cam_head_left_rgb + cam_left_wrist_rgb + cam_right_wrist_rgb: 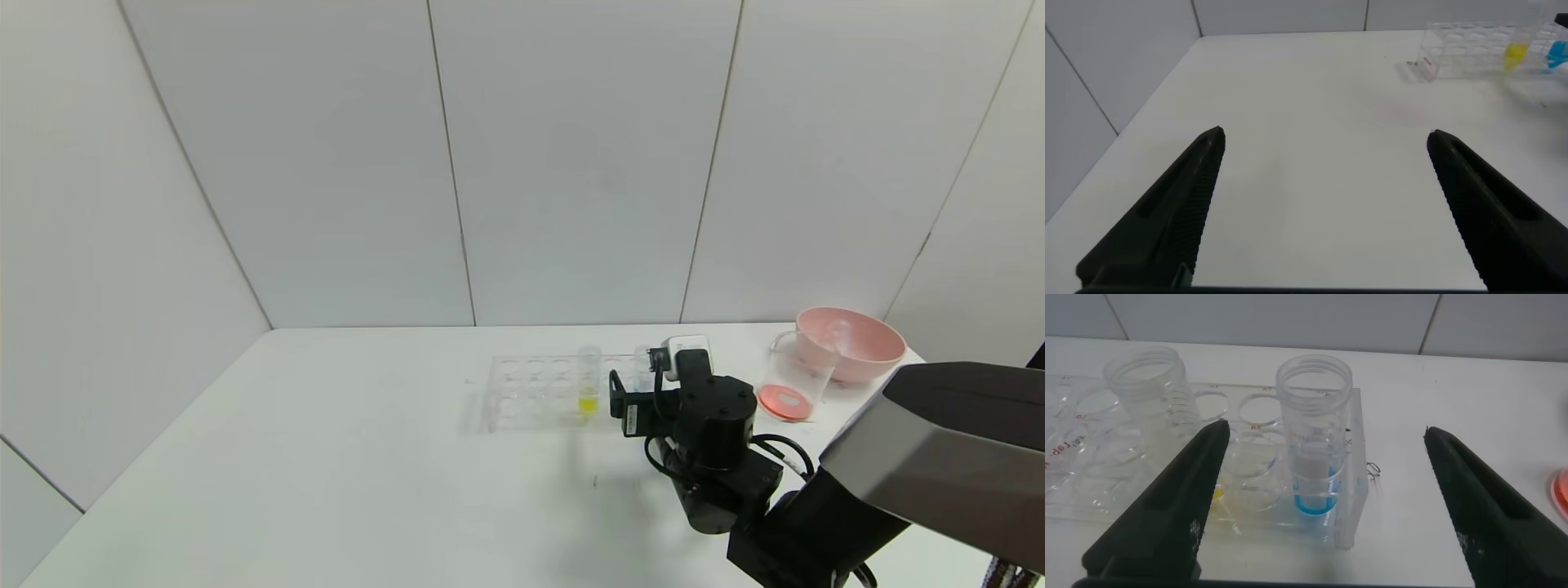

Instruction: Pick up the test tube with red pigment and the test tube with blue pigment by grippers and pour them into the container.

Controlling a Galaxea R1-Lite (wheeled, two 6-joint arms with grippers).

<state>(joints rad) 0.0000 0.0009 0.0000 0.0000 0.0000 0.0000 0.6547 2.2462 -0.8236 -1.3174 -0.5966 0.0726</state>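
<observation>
The test tube with blue pigment point(1313, 433) stands upright in the end hole of the clear tube rack point(1349, 498), blue liquid at its bottom. My right gripper point(1327, 429) is open, its fingers on either side of this tube without touching it. The tube is nearer one finger than the other. In the head view my right arm point(718, 425) reaches to the rack's right end. The container point(796, 371), a clear beaker, stands right of the rack with a layer of orange-red liquid point(784, 403) in it. The test tube with red pigment is out of view. My left gripper point(1327, 132) hangs open over bare table.
A tube with yellow liquid point(588, 384) stands in the rack point(531, 392) left of my right gripper. A pink bowl point(849, 343) sits behind the beaker near the table's back right corner. The white table point(326, 457) stretches to the left and front of the rack.
</observation>
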